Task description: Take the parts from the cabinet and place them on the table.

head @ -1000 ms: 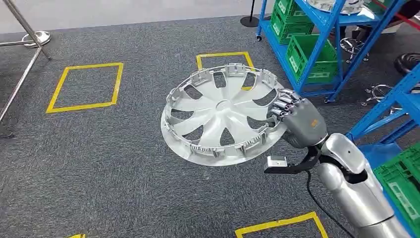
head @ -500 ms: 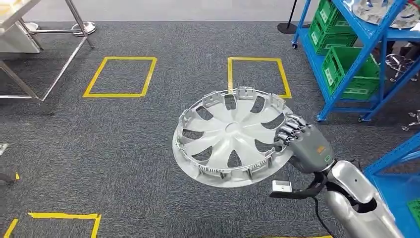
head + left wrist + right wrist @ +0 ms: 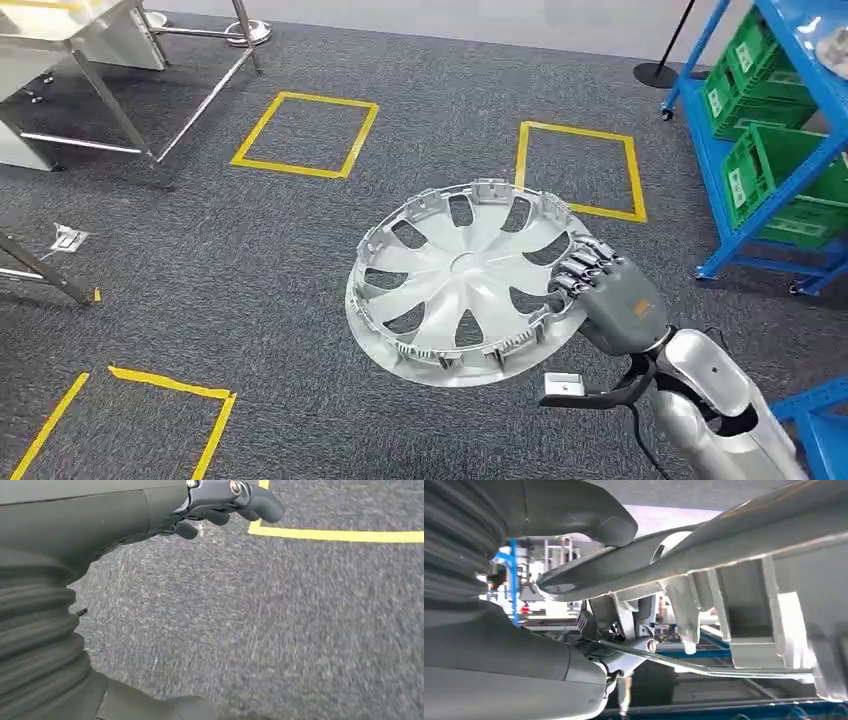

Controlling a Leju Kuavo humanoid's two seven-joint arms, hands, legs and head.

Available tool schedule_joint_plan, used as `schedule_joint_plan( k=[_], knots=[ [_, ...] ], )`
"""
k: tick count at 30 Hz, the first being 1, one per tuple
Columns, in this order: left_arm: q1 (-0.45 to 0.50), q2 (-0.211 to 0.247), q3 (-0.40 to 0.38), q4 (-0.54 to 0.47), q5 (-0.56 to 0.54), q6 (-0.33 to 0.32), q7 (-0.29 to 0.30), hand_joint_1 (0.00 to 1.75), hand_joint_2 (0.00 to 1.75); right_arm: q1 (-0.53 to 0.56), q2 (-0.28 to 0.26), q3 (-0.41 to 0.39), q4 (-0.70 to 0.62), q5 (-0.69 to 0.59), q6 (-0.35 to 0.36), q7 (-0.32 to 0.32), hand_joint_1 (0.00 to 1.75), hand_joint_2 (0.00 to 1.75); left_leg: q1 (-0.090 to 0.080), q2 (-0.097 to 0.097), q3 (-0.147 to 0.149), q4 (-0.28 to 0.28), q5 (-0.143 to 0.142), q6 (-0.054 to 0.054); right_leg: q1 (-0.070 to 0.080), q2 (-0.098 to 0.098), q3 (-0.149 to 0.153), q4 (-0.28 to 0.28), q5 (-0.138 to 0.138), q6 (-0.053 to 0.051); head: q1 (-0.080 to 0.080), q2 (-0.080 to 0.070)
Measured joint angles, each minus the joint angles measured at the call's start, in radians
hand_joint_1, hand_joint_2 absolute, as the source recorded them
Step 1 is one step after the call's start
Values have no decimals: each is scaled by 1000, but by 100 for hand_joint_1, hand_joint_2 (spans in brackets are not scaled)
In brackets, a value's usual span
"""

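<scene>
Hanging over the grey floor (image 3: 200,290), a silver hubcap (image 3: 466,281) lies nearly flat, inner side up, held by its rim. The right hand (image 3: 610,296) clamps that rim, fingers (image 3: 580,266) curled over it. The left hand (image 3: 220,502) hangs above the carpet, fingers curled on nothing.

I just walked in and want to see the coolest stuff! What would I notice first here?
You'd spot the big silver wheel cover first, held up over the grey carpet in the middle by the robot's right hand, which grips its rim. Next come the yellow tape squares on the floor beyond it, and the blue rack with green crates on the right.
</scene>
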Motion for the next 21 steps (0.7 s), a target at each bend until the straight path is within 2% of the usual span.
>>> schedule_joint_plan(
  k=[1, 2, 3, 4, 5, 6, 7, 9, 10, 11, 12, 14, 15, 16, 17, 18, 19, 20, 21],
  knots=[
    [3, 0, 0, 0, 1, 0, 5, 0, 175, -3, 2, 0, 0, 3, 1, 0, 175, 175, 10, -11, 15, -8, 8, 8, -7, 34, -3, 9, -8, 9, 1, 0],
    [2, 0, 0, 0, 1, 0, 14, 0, 175, -5, 3, 0, 0, 5, 3, -2, 175, 175, 12, -25, 13, -8, 12, 14, -9, 97, -19, 47, -37, 12, 2, 0],
    [1, 0, 0, 0, 1, 0, 24, 0, 175, -6, 3, 0, 1, 6, 4, -1, 175, 175, 13, -35, 12, -8, 12, 15, -9, 125, -48, 110, -71, 14, 7, 0],
    [0, -1, 0, 0, 1, 0, 31, 0, 175, -9, 3, 0, 2, 6, 5, -1, 175, 175, 13, -49, 12, -8, 13, 16, -8, 139, -87, 191, -108, 16, 9, 0],
    [1, -2, 0, 0, 1, 0, 43, 0, 175, -9, 5, 0, 3, 8, 7, -3, 175, 175, 12, -64, 11, -7, 13, 17, -8, 142, -128, 270, -135, 18, 8, 0],
    [3, -2, 0, 1, 0, 0, 50, 0, 175, -10, 5, 0, 5, 9, 9, -3, 175, 175, 11, -79, 11, -5, 12, 17, -8, 142, -152, 311, -135, 17, 9, 0],
    [4, -2, 0, 1, 0, 0, 56, 0, 175, -12, 5, 0, 8, 10, 11, -4, 175, 175, 12, -96, 12, -4, 12, 17, -8, 142, -150, 295, -108, 16, 8, 0],
    [5, -2, 0, 1, -1, 0, 60, 0, 175, -23, 5, 0, 9, 11, 12, -4, 175, 175, 14, -127, 13, 1, 11, 15, -10, 151, -88, 144, -11, 13, 9, 0],
    [5, -3, 0, 1, -1, 0, 61, 0, 175, -28, 5, 0, 9, 11, 11, -3, 175, 175, 15, -140, 12, 4, 9, 11, -13, 176, -48, 53, 31, 11, 9, 0],
    [5, -3, 0, 1, -1, 0, 60, 0, 175, -34, 5, 0, 9, 11, 12, -3, 175, 175, 14, -150, 8, 5, 9, 4, -18, 228, -31, 22, 10, 10, 8, 0],
    [2, -4, 0, 1, -1, 0, 58, 0, 175, -35, 5, -1, 8, 10, 10, -4, 175, 175, 12, -162, 0, 13, 9, -4, -17, 236, -31, 7, 10, 9, 8, 0],
    [7, -4, 0, 1, 0, 0, 53, 0, 175, -43, 5, -1, 8, 12, 11, -6, 175, 175, 20, -187, -7, 3, 18, -21, -10, 214, -29, 10, 12, 0, 8, 0],
    [10, -4, 0, 1, 1, 0, 52, 0, 175, -45, 5, -1, 8, 13, 12, -6, 175, 175, 18, -200, -14, -1, 21, -29, -12, 201, -26, 6, 15, -7, 8, 0],
    [12, -4, 0, 1, 1, 0, 51, 0, 175, -48, 5, -1, 8, 14, 13, -6, 175, 175, 17, -172, -15, 6, 15, -31, -19, 184, -22, -3, 19, -17, 8, 0],
    [12, -4, 0, 1, 1, 0, 51, 0, 175, -49, 5, -1, 8, 14, 13, -7, 175, 175, 11, -104, -25, 29, -3, -35, -16, 174, -19, -6, 19, -23, 0, 0],
    [10, -4, 0, 1, 1, 0, 50, 0, 175, -50, 5, -1, 7, 14, 13, -8, 175, 175, 11, -68, -52, 83, -41, -41, -13, 160, -19, -6, 17, -32, 0, 0],
    [7, -4, 0, 1, 1, 0, 45, 0, 175, -51, 5, -1, 7, 15, 13, -9, 175, 175, 14, -54, -92, 164, -84, -45, -10, 145, -19, -5, 16, -35, 0, 0],
    [7, -4, 0, 1, 3, 0, 37, 0, 175, -54, 5, -1, 7, 15, 19, -10, 175, 175, 16, -50, -129, 244, -116, -48, -9, 129, -19, -5, 15, -36, 0, 0],
    [8, -4, 0, 1, 5, 0, 28, 0, 175, -59, 5, -1, 8, 15, 26, -13, 175, 175, 16, -50, -154, 296, -127, -50, -9, 115, -19, -5, 14, -37, -1, 0]
  ],
)
